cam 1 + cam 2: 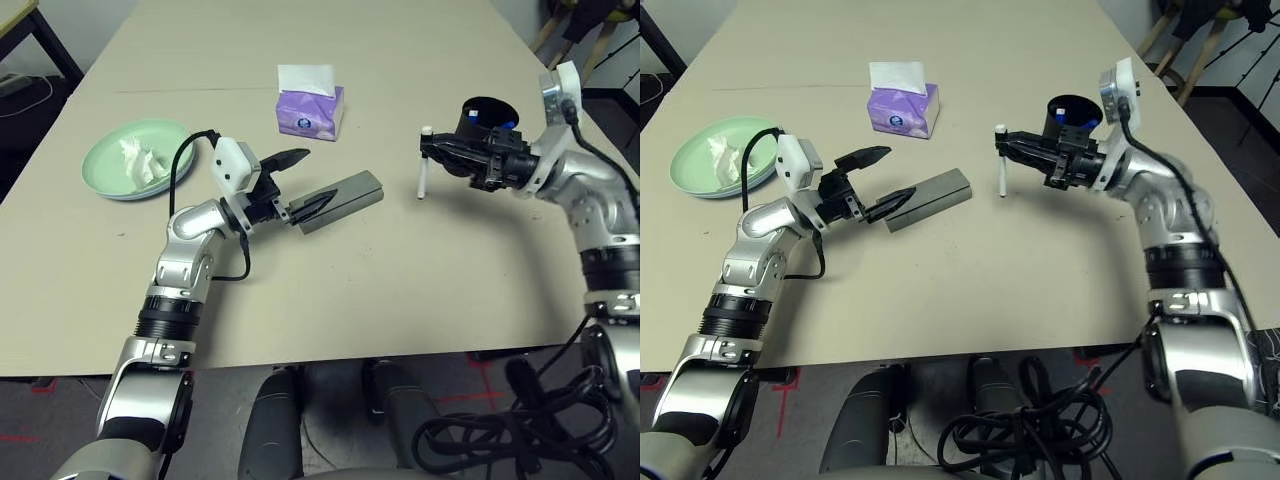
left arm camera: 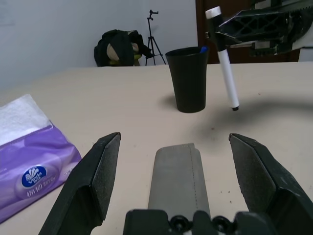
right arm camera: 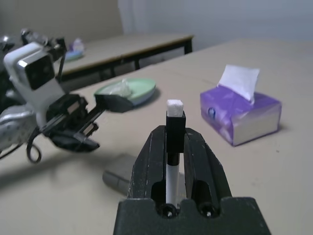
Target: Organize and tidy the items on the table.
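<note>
At desk centre, roughly six o'clock from the purple tissue box (image 1: 311, 104), lies the grey glasses case (image 1: 341, 200), closed and flat on the desk (image 1: 400, 290). Its long axis runs from eight o'clock to two o'clock in the head view, the far end aimed toward the black cup (image 1: 487, 118).

The left gripper (image 1: 305, 182) has its fingers spread wide, nothing held. They straddle the near end of the case: one fingertip over its near corner, the other off to the eleven o'clock side, above the desk. Cannot tell if either touches.

The right gripper (image 1: 432, 150) has its fingers clamped tight on a white marker (image 1: 424, 168) near its black cap. The marker hangs close to vertical, tip down, clear of the desk, at three o'clock from the case.

Risks, as I judge them:
- If the fingers close along the case instead of across it, they could push the case away toward two o'clock.
- The pinch sits high on the marker, so it may swing or slip out on the way to the cup.
- The arms are near each other, so a clash is possible.

The mint-green plate (image 1: 110, 170), at nine o'clock, holds the crumpled tissue (image 1: 140, 160).
</note>
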You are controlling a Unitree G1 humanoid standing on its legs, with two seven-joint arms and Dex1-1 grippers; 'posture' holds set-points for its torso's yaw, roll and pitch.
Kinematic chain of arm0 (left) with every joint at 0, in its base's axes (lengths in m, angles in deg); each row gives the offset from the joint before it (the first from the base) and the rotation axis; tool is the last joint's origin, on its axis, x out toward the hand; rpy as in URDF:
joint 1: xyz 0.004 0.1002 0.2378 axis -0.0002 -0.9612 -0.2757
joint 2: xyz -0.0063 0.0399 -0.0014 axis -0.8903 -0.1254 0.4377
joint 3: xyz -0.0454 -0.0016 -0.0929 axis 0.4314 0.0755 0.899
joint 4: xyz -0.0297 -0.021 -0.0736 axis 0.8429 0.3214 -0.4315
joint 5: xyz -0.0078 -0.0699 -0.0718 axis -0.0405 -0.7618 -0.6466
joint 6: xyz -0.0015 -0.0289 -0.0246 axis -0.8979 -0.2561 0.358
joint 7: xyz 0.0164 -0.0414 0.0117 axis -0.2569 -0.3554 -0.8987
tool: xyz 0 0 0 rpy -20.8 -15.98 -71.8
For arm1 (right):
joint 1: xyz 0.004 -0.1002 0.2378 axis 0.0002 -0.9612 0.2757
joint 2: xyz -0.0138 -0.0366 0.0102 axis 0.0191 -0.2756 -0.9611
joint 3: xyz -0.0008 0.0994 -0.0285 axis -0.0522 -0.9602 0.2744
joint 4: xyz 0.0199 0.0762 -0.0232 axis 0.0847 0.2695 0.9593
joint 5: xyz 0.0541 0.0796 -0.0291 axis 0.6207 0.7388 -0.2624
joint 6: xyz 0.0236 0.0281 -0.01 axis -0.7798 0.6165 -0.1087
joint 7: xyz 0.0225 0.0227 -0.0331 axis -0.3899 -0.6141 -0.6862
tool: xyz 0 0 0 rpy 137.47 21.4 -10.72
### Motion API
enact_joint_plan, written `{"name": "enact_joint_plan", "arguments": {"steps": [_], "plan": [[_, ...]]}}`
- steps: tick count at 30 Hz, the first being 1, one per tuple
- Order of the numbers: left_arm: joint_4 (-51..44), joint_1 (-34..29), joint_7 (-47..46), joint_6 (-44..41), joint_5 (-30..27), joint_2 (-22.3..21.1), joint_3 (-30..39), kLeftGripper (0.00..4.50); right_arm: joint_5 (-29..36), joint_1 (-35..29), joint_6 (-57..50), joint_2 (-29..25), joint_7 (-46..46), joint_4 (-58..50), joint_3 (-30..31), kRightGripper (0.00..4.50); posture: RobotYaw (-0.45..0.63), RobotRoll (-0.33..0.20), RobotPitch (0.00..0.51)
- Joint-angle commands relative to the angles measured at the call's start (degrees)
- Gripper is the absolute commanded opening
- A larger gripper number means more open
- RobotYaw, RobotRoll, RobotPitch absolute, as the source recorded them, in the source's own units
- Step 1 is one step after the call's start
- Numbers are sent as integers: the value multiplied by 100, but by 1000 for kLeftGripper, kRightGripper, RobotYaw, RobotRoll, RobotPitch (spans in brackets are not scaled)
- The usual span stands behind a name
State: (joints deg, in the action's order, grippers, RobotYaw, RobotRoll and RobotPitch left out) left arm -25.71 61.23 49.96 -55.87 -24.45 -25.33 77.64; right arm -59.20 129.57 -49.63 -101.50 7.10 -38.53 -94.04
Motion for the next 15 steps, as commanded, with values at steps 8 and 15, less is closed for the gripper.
{"name": "enact_joint_plan", "arguments": {"steps": [8,15], "plan": [[240,104,23,114,79,57,-31,4500,-47,-269,1358,902,-1498,-312,-539,323,-5,0,99],[289,132,28,136,88,58,-26,4500,-328,144,2467,1197,-2406,-74,-697,323,-5,0,95]]}}
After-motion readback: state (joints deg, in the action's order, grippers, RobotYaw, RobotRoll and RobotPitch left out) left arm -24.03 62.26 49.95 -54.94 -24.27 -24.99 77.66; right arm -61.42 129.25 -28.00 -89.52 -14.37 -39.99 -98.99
